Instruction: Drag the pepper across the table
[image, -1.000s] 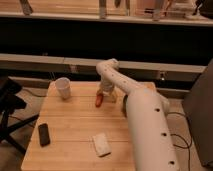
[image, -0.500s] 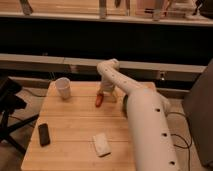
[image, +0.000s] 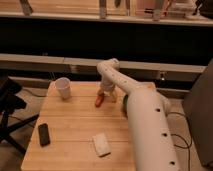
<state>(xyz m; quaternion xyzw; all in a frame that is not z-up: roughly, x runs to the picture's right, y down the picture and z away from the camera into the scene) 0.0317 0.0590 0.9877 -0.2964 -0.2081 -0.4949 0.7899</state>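
Observation:
The small red-orange pepper (image: 100, 100) lies on the light wooden table (image: 75, 125), near its far edge at the middle. My white arm reaches over the table's right side, and the gripper (image: 105, 93) hangs right above the pepper's far end, at or touching it. The arm covers the table's right part.
A white cup (image: 63, 88) stands at the table's far left corner. A black flat rectangular object (image: 44, 134) lies near the left front edge. A white rectangular sponge (image: 101, 144) lies at the front middle. A green round object (image: 125, 104) shows behind the arm. A dark chair (image: 9, 100) stands to the left.

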